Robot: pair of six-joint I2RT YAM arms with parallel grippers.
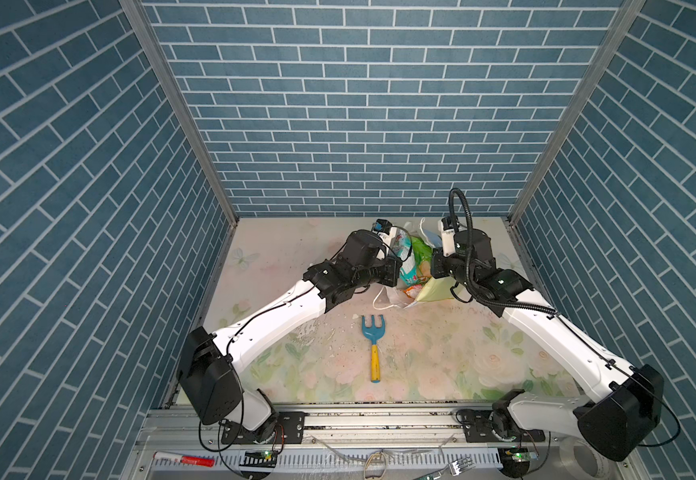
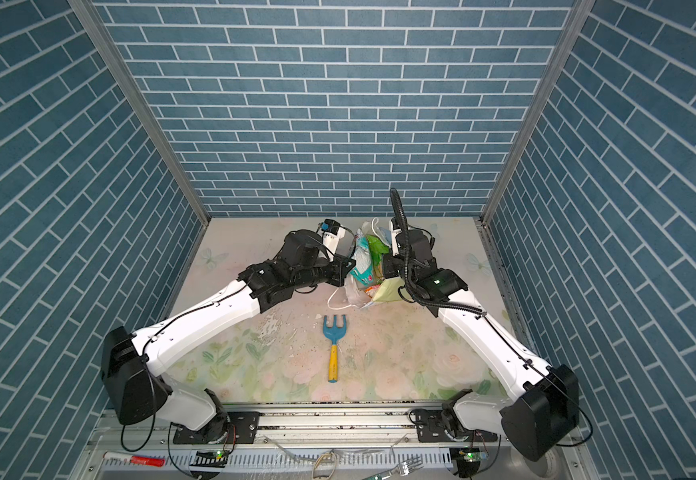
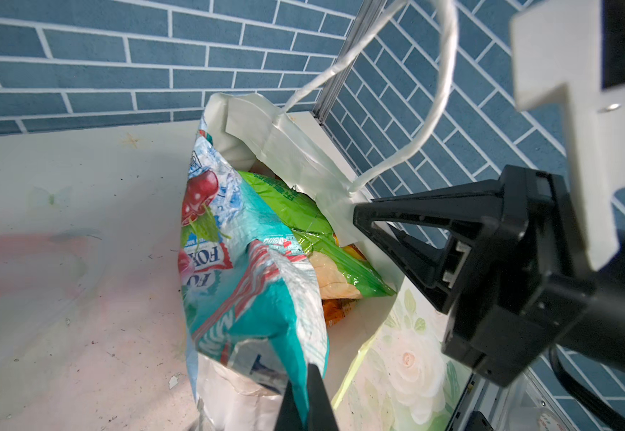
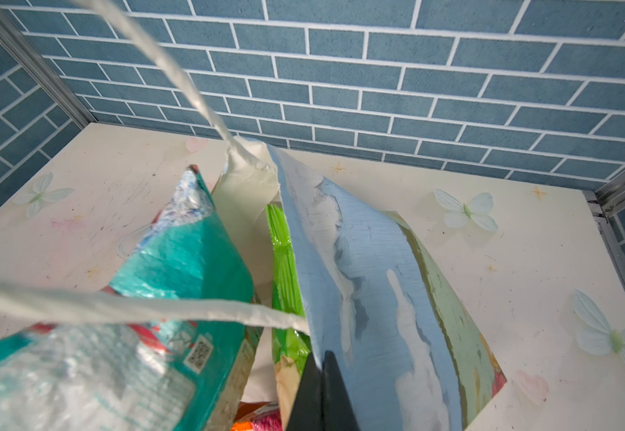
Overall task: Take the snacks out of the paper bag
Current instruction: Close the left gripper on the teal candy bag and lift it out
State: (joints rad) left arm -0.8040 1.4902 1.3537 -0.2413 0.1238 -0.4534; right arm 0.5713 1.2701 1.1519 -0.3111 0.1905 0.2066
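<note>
The paper bag (image 4: 370,280) stands at the back middle of the table, its blue-sky wall and white inside showing; in both top views it sits between the two wrists (image 1: 431,291). My left gripper (image 3: 309,373) is shut on the edge of a teal-white snack packet (image 3: 236,261) that sticks up out of the bag's mouth. My right gripper (image 4: 320,358) is shut on the bag's rim beside a white cord handle (image 4: 154,309). A bright green packet (image 3: 296,212) lies inside, with orange and purple packets (image 4: 262,418) lower down, mostly hidden.
A toy rake (image 1: 373,345) with a blue head and yellow handle lies on the floral table in front of the bag. Blue brick walls close the back and both sides. A red-white marker (image 1: 184,459) and a fork (image 1: 460,465) lie on the front rail.
</note>
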